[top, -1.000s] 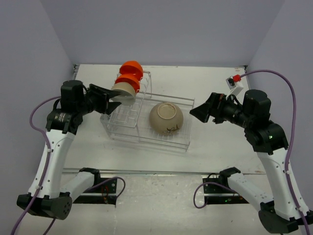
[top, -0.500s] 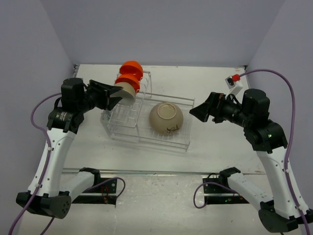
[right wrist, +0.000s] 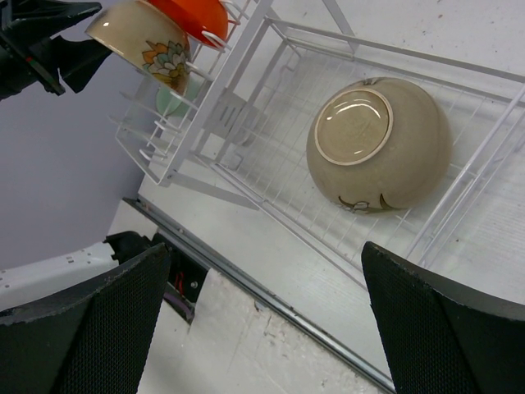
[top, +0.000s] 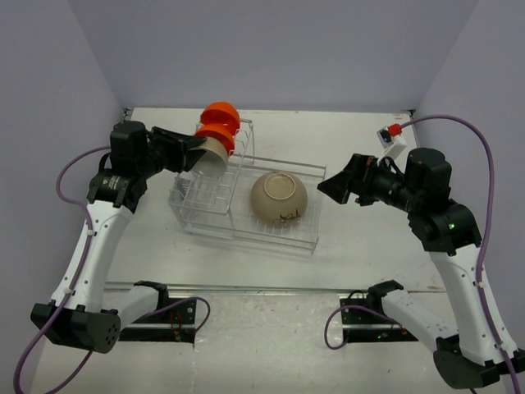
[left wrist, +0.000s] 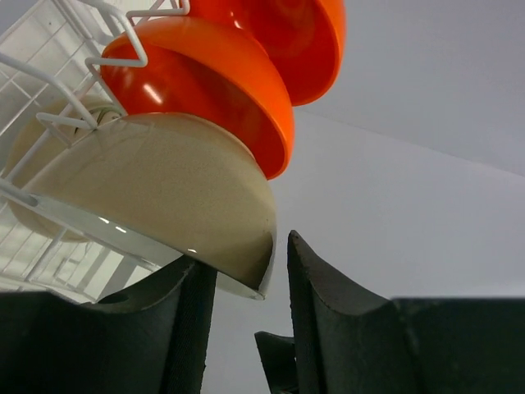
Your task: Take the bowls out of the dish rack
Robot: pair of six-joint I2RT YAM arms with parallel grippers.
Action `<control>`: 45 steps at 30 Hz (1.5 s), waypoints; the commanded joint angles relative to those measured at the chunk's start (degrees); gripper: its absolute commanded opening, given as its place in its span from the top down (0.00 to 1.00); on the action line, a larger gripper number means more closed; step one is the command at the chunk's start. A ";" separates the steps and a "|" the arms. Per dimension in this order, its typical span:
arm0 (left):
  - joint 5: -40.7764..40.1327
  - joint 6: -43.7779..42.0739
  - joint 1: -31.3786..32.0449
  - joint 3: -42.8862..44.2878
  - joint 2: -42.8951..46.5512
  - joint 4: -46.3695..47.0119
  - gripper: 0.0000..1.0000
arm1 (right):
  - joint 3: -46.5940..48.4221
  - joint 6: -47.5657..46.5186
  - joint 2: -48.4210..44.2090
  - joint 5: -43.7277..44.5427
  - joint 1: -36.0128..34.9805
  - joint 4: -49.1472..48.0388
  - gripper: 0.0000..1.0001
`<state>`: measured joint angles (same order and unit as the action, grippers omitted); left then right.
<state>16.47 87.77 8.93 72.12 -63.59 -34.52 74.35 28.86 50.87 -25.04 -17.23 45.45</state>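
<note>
The white wire dish rack stands mid-table. Two orange bowls and a beige bowl stand on edge in its upright slots. The large tan bowl lies upside down in the basket section. My left gripper straddles the beige bowl's rim. The left finger is on the bowl's inner side and the right finger stands a small gap off, so it is open. The orange bowls sit right behind. My right gripper is wide open and empty, to the right of the tan bowl. A mint-green bowl shows through the wires.
A small white camera mount with a red cable plug sits on my right arm's wrist. A metal rail runs along the table's near edge. Walls close in on the left, the back and the right.
My left gripper has moved toward the back onto the beige bowl's rim, and its jaws have narrowed around it. The right arm and the tan bowl have not moved.
</note>
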 commanded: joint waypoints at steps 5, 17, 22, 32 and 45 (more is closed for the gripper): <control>-5.13 1.09 2.41 -0.57 1.72 6.75 0.66 | 2.12 -1.09 -0.07 0.08 -0.17 -0.63 0.01; -8.56 2.85 6.54 -5.05 4.18 7.72 0.96 | 1.94 -1.00 -0.51 -0.01 -0.26 -0.54 0.01; -9.35 2.67 7.16 -6.46 5.06 7.63 1.00 | 1.77 -1.00 -0.77 -0.19 -0.26 -0.54 0.01; -9.09 1.45 7.59 -7.78 7.60 9.64 1.00 | 1.59 -1.00 -0.69 0.16 -0.26 -0.10 0.01; -6.01 1.18 8.30 -7.25 11.73 14.74 1.00 | 0.54 -1.09 -0.95 0.25 -0.17 -0.45 0.01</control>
<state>7.46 90.04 16.34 64.36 -55.00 -25.80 74.35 28.84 50.52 -25.04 -17.23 45.63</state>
